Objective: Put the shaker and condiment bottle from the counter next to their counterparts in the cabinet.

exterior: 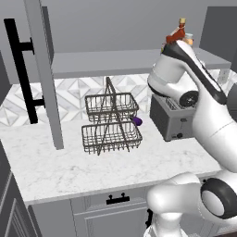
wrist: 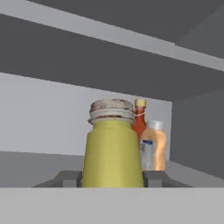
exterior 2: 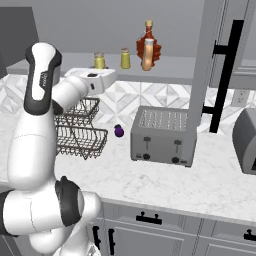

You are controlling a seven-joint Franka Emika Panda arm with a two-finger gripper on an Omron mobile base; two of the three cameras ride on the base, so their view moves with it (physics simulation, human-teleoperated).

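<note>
While the gripper (wrist: pixel 112 178) is clasping the small olive-yellow cylindrical shaker (wrist: pixel 112 148) low around its smooth body, it is probably handling as light, rigid and slightly slippery.

Kitchen, rendered.
A marble counter (exterior 2: pixel 200 185) over grey drawers (exterior 2: pixel 150 227) is seen, with a toaster (exterior 2: pixel 161 135), a wire rack (exterior: pixel 112 122), a patterned tile backsplash (exterior: pixel 74 92) and a wall cabinet (exterior: pixel 120 62) stocked with bottles (exterior 2: pixel 148 50).
</note>
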